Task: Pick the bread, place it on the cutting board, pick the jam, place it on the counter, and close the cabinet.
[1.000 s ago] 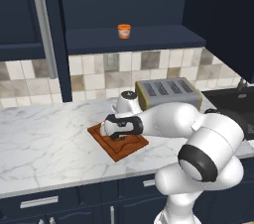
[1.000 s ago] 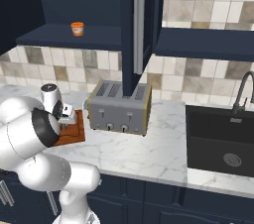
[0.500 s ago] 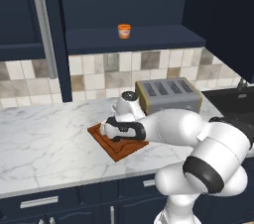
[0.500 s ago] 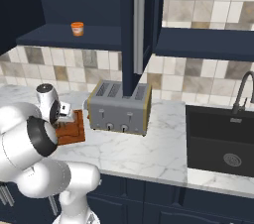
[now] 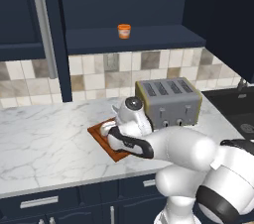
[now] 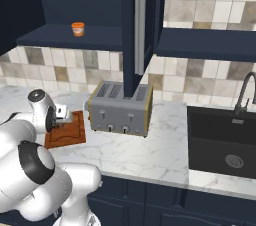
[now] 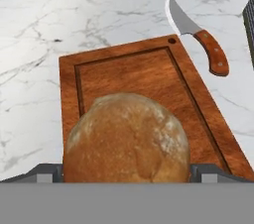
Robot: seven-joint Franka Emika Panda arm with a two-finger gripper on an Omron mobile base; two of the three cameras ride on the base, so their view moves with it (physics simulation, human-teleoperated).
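Observation:
The bread [image 7: 126, 139], a round brown crusty roll, lies on the near end of the cutting board [image 7: 129, 69], a reddish-brown grooved board on the white marble counter [image 5: 44, 139]. My gripper [image 7: 127, 172] is open over the board, with one fingertip on each side of the roll. The arm hides the roll in both base views, where the gripper [image 6: 62, 115] hangs over the board [image 6: 70, 132]. The jam [image 5: 124, 30], an orange pot with a pale label, stands on the shelf of the open navy cabinet [image 5: 47, 29].
A silver toaster [image 5: 168, 101] stands just right of the board. A wooden-handled knife [image 7: 198, 34] lies on the marble beyond the board's far corner. The cabinet door [image 6: 135, 25] sticks out above the toaster. A black sink [image 6: 225, 140] lies far right.
The jaws have opened a little wider around the roll. The arm's elbow has swung closer to the cameras while the hand stays over the board.

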